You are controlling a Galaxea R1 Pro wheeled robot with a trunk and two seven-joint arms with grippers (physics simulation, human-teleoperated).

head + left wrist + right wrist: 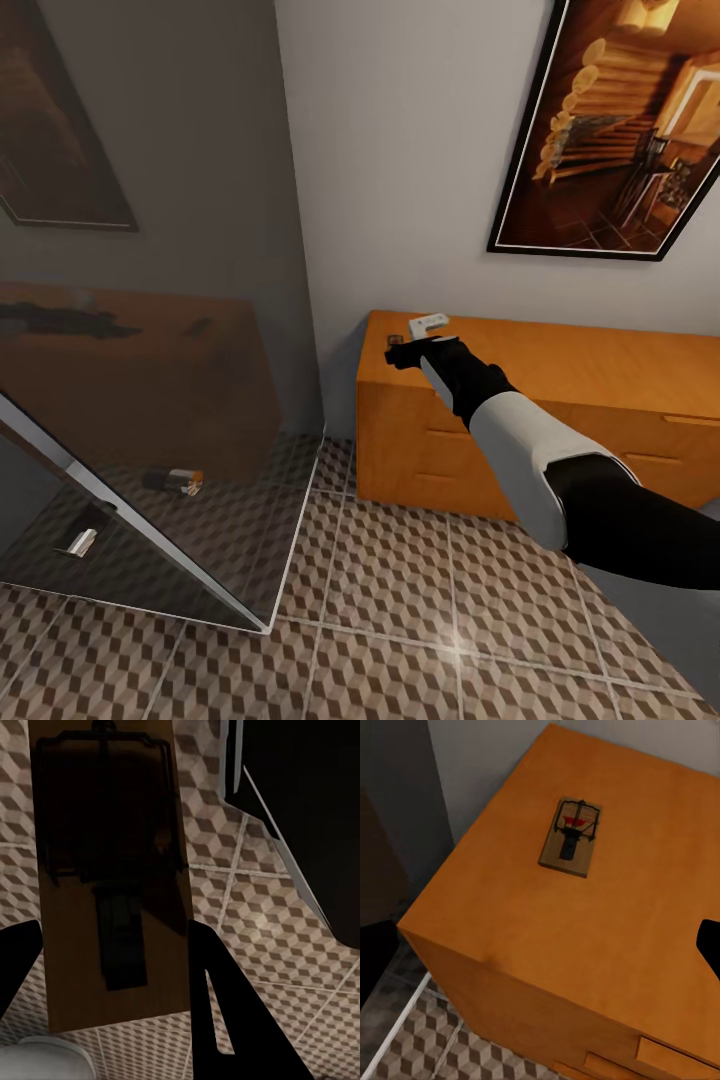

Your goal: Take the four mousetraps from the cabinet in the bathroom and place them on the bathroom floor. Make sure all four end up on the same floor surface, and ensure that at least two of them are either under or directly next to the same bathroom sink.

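Right arm reaching for mousetrap on the cabinet top.
Left end effector clamps another mousetrap; my right end effector's opening, can't tell. Light, stiff board; I'd pinch long edges.

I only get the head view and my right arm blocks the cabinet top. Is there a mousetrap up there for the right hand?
Observer: Yes. The right wrist view shows one mousetrap lying flat on the cabinet top, near its corner, with nothing touching it.
Operator: And my left hand? It's outside my frame.
Observer: The left hand has a second mousetrap between its fingers.
Operator: What's beneath that one?
Observer: The cube-patterned floor tiles. The trap is held above them.
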